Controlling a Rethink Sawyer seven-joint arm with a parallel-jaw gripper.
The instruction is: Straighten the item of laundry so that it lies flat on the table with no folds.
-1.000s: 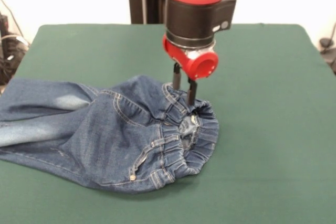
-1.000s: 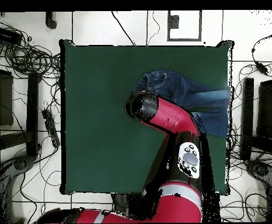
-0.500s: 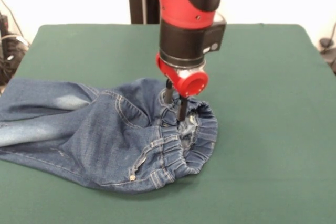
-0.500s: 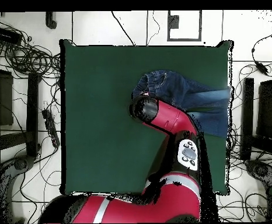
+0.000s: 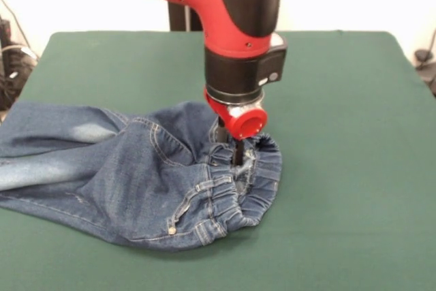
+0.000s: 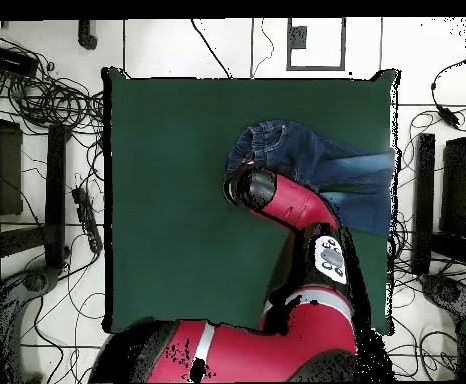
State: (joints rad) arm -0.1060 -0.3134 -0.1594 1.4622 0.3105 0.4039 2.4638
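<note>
The item of laundry (image 5: 136, 175) is a small pair of blue jeans lying crumpled on the table (image 5: 340, 100). Its gathered waistband (image 5: 255, 185) bunches up at the right in the front view, and its legs run off the table's left edge. A brass button (image 5: 172, 230) shows near the front. My gripper (image 5: 229, 146) points straight down with its dark fingers (image 5: 236, 152) sunk into the waistband's far rim, still open, with denim between them. In the overhead view the red wrist (image 6: 253, 187) covers the gripper and sits over the waist end of the jeans (image 6: 317, 165).
In the overhead view the jeans' legs reach the right edge of the green table (image 6: 167, 200). Cables (image 6: 37, 100) and dark stands (image 6: 425, 190) lie on the floor around the table.
The arm has come down and shifted a little to the left in the front view. The fingers that stood above the waistband's far rim now press into it. The jeans have barely moved.
</note>
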